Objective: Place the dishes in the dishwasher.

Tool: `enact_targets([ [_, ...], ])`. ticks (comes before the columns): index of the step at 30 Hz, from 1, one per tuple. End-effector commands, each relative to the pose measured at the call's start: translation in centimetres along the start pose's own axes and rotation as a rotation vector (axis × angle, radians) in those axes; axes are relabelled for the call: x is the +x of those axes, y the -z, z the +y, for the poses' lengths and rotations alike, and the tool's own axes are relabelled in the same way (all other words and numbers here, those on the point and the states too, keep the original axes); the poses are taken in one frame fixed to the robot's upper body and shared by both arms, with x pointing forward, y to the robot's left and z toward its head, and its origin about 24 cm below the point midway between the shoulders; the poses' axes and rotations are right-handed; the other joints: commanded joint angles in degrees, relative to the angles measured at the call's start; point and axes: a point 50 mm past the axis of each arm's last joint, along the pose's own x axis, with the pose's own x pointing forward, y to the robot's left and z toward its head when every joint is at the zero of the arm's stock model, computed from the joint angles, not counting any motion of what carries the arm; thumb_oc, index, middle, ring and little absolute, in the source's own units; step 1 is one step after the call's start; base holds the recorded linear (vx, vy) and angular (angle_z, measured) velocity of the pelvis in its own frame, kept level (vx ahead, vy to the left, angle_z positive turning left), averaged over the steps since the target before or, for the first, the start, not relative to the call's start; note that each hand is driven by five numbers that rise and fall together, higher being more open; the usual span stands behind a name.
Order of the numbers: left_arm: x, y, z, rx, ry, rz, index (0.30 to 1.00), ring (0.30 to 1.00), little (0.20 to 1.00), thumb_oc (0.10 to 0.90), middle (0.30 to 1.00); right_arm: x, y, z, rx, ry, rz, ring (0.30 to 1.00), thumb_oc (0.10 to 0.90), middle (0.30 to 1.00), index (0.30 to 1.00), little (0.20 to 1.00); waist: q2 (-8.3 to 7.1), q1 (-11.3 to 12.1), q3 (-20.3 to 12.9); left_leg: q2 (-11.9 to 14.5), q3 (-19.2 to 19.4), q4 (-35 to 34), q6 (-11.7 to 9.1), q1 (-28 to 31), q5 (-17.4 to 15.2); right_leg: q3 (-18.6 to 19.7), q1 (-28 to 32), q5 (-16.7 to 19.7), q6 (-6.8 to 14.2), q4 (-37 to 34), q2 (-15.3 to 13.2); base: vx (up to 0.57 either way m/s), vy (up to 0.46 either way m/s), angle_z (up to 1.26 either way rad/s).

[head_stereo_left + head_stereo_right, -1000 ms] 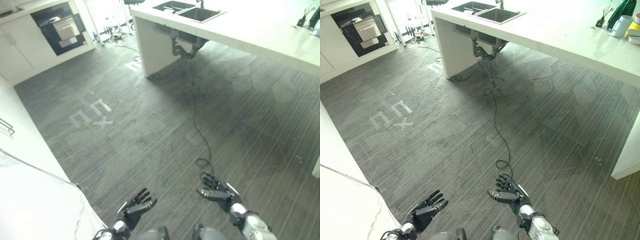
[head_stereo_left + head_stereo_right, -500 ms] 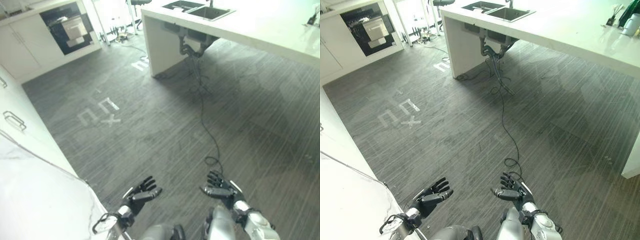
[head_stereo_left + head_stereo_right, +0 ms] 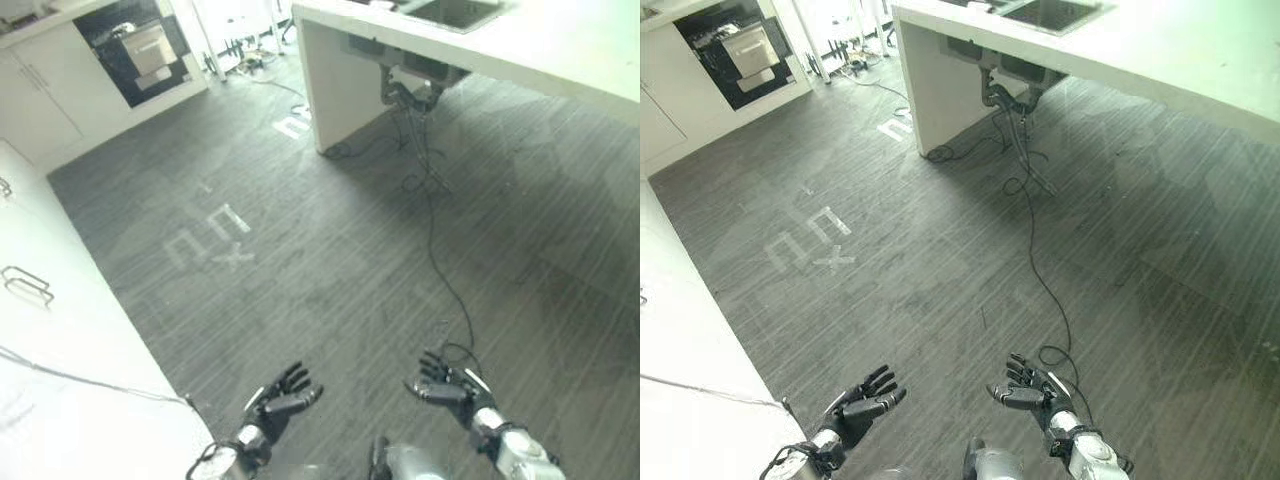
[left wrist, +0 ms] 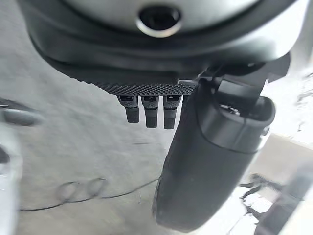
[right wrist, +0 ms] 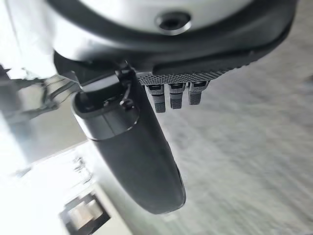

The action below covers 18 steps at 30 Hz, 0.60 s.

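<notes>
Both dark hands hang low and near over the grey, finely striped plank floor (image 3: 330, 250), the left hand (image 3: 278, 403) and right hand (image 3: 447, 384) each with fingers spread wide, holding nothing. Far left, the open black dishwasher (image 3: 140, 52) sits in white cabinets. A white island counter (image 3: 1160, 50) with a recessed sink (image 3: 1050, 12) stands far right.

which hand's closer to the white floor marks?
Left. The left hand hangs open over the floor just below the floor marks in the head views; the right hand is open too, farther off to the right, by the cable loop.
</notes>
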Motion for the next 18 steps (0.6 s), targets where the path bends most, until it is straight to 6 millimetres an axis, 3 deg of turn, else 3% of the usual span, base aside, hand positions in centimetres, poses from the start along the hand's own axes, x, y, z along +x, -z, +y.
enact_targets([
  [1, 0.5, -3.2, -0.8, 0.108, 0.081, -0.109, 0.900, 0.900, 0.900, 0.800, 0.900, 0.3, -4.6, -0.2, -0.079, -0.047, -0.197, 0.900, 0.800, 0.900, 0.900, 0.900, -2.09, 0.72, 1.85, 1.39, 2.40, -16.94, 4.58, 3.71, -3.14, -2.04, 0.77, 5.24, 10.79, -4.43, -3.80, 0.44, 0.094, -0.50],
  [2, 0.4, -3.1, -0.7, 0.118, 0.061, -0.108, 0.900, 0.900, 0.900, 0.800, 0.900, 0.7, -5.1, 0.4, -0.077, -0.053, -0.212, 0.900, 0.800, 0.900, 0.900, 0.900, -2.15, 1.86, 2.33, 1.46, 3.71, -32.07, 6.75, 2.71, -4.20, -0.11, 1.91, 4.60, 11.83, -4.43, -3.29, 0.52, 0.241, -0.35],
  [3, 0.2, -3.0, -0.4, 0.104, 0.048, -0.106, 0.900, 0.900, 0.900, 0.800, 0.900, 0.8, -5.1, 0.6, -0.072, -0.051, -0.214, 0.900, 0.800, 0.900, 0.900, 0.900, -1.70, 2.53, 2.42, 1.24, 3.60, -43.29, 6.73, 3.25, -3.26, 0.98, 2.63, 3.91, 12.43, -4.43, -2.68, 0.68, 0.361, -0.52],
  [4, -0.2, -2.5, -0.1, 0.096, 0.033, -0.094, 0.900, 0.900, 0.900, 0.800, 0.900, 0.9, -4.9, 0.8, -0.062, -0.043, -0.209, 0.900, 0.800, 0.900, 0.900, 0.900, -0.55, 3.84, 2.47, 0.43, 0.88, -51.80, 5.84, 2.05, -1.88, 2.88, 3.97, 2.74, 13.07, -4.43, -1.10, 0.60, 0.352, -0.65],
  [6, -0.7, -1.7, 0.2, 0.100, 0.013, -0.077, 0.900, 0.900, 0.900, 0.800, 0.900, 1.0, -4.5, 1.0, -0.050, -0.042, -0.203, 0.900, 0.800, 0.900, 0.900, 0.900, 1.57, 5.77, 2.31, 2.67, -3.41, -51.80, 3.82, -4.75, 0.04, 5.09, 5.59, 1.31, 13.26, -4.43, 1.81, 0.53, 0.286, -0.63],
  [8, -1.0, -1.4, 0.5, 0.098, 0.001, -0.074, 0.900, 0.900, 0.900, 0.800, 0.900, 0.8, -4.2, 0.9, -0.047, -0.036, -0.207, 0.900, 0.800, 0.900, 0.900, 0.900, 1.84, 6.56, 2.30, 3.13, -2.38, -51.80, 3.55, -6.92, 0.98, 5.02, 6.58, 0.72, 13.48, -4.43, 1.51, 0.38, 0.221, -1.16],
  [10, -1.2, -1.3, 0.9, 0.089, -0.018, -0.068, 0.900, 0.900, 0.900, 0.800, 0.900, 0.9, -3.8, 0.8, -0.045, -0.027, -0.200, 0.900, 0.800, 0.900, 0.900, 0.900, 1.56, 6.65, 1.67, 3.21, 0.22, -51.80, 4.41, -5.83, -0.82, 3.86, 7.76, 0.03, 14.34, -4.43, -0.03, 0.32, 0.242, -1.15],
  [13, -1.1, -1.2, 1.5, 0.105, -0.052, -0.053, 0.900, 0.900, 0.900, 0.800, 0.900, 0.9, -3.3, 0.7, 0.007, -0.029, -0.194, 0.900, 0.800, 0.900, 0.900, 0.900, 1.72, 6.90, 0.28, 1.53, -1.35, -51.80, 6.68, -1.64, -5.64, 2.38, 11.26, -1.38, 14.81, -4.43, -0.87, 0.43, 0.314, -0.23],
  [15, -1.1, -1.7, 1.9, 0.127, -0.066, -0.050, 0.900, 0.900, 0.900, 0.800, 0.900, 0.8, -2.6, 1.2, 0.039, -0.039, -0.186, 0.900, 0.800, 0.900, 0.900, 0.900, 2.99, 6.34, 0.01, 1.38, -0.59, -51.80, 9.31, 0.25, -6.42, 0.62, 13.29, 5.61, 16.28, -0.82, -0.80, 0.28, 0.265, -0.17],
  [18, -1.0, -2.3, 2.2, 0.173, -0.077, -0.046, 0.900, 0.900, 0.900, 0.800, 0.900, 0.6, -1.5, 2.2, 0.028, -0.063, -0.172, 0.900, 0.800, 0.900, 0.900, 0.900, 4.27, 4.69, 0.74, 0.32, -0.01, -51.80, 12.85, 3.79, -9.38, 0.90, 4.84, 11.46, 18.23, 20.81, -2.88, 0.23, 0.283, 0.18],
])
